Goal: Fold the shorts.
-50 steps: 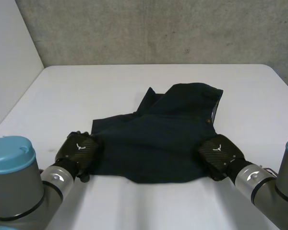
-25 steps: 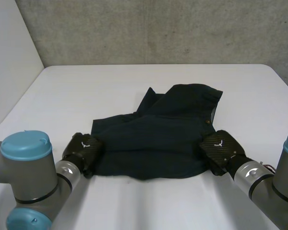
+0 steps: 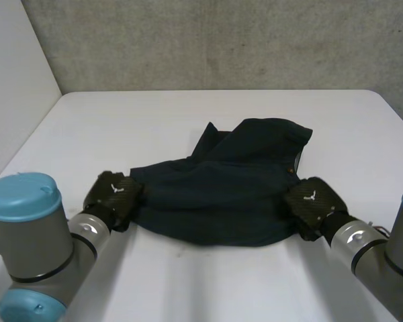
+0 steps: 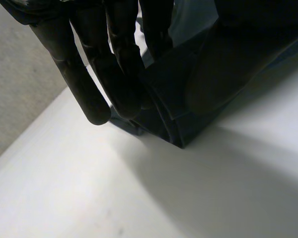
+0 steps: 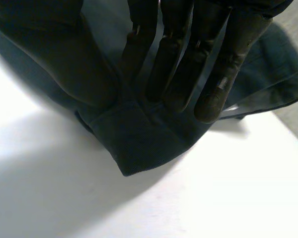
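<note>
Dark navy shorts (image 3: 221,194), spread near the middle of the white counter (image 3: 121,127), far part bunched in loose folds toward the concrete wall (image 3: 221,40), near edge raised slightly off the surface. Pinched at the near left corner between the straight fingers (image 4: 116,74) and thumb (image 4: 223,69) of the left hand (image 3: 114,194). Caught likewise at the near right corner by the right hand (image 3: 312,204), hem held between its fingers (image 5: 174,74) and thumb (image 5: 64,59).

Probably about to carry the near edge over toward the far one. Risks from here:

- A shallow hold at each corner, little more than the hem between fingers and thumb, so a possible slip under the weight of the hanging cloth and a lopsided fold.
- Uneven travel of the two hands, skewing the crease.
- A sagging middle between the corners, apt to drag along the counter and roll under.
- An unsmoothed, rumpled far half, likely to trap wrinkles beneath whatever lands on it.
</note>
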You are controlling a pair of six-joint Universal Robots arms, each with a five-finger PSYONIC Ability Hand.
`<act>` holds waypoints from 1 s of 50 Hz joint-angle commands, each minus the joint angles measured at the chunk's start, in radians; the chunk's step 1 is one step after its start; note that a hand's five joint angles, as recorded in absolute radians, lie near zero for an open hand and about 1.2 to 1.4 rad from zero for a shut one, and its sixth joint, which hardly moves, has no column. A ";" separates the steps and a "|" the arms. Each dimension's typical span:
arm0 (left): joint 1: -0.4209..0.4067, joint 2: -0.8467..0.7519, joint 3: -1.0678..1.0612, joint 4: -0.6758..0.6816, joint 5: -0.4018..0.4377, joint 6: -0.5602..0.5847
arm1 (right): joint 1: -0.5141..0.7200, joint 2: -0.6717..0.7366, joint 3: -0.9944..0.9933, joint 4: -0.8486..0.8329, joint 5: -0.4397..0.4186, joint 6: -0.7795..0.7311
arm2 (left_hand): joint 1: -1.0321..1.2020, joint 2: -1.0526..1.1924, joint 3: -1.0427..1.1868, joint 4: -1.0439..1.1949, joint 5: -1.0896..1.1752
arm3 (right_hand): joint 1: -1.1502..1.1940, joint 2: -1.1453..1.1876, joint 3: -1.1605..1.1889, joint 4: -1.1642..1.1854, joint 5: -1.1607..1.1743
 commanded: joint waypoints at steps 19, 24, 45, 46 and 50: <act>0.042 0.692 0.193 -0.167 -0.017 -0.133 | 0.016 -0.337 -0.731 0.641 0.070 -0.014 | 0.291 0.205 0.210 0.197 0.290 | 0.446 0.236 0.217 0.207 0.258; 0.042 0.551 0.156 -0.167 -0.018 -0.133 | 0.095 -0.189 -0.746 0.666 0.112 -0.014 | 0.291 0.205 0.210 0.197 0.290 | 0.446 0.236 0.217 0.207 0.258; 0.036 -0.141 0.700 -0.065 -0.114 -0.118 | 0.158 0.295 -0.965 0.281 0.259 0.018 | 0.291 0.205 0.210 0.197 0.290 | 0.446 0.236 0.217 0.207 0.258; 0.034 -0.139 0.734 -0.036 -0.114 -0.116 | 0.158 0.300 -0.996 0.256 0.260 0.018 | 0.291 0.205 0.210 0.197 0.290 | 0.446 0.236 0.217 0.207 0.258; 0.033 -0.124 0.868 0.119 -0.115 -0.116 | 0.158 0.297 -1.155 0.120 0.262 0.018 | 0.291 0.205 0.210 0.197 0.290 | 0.446 0.236 0.217 0.207 0.258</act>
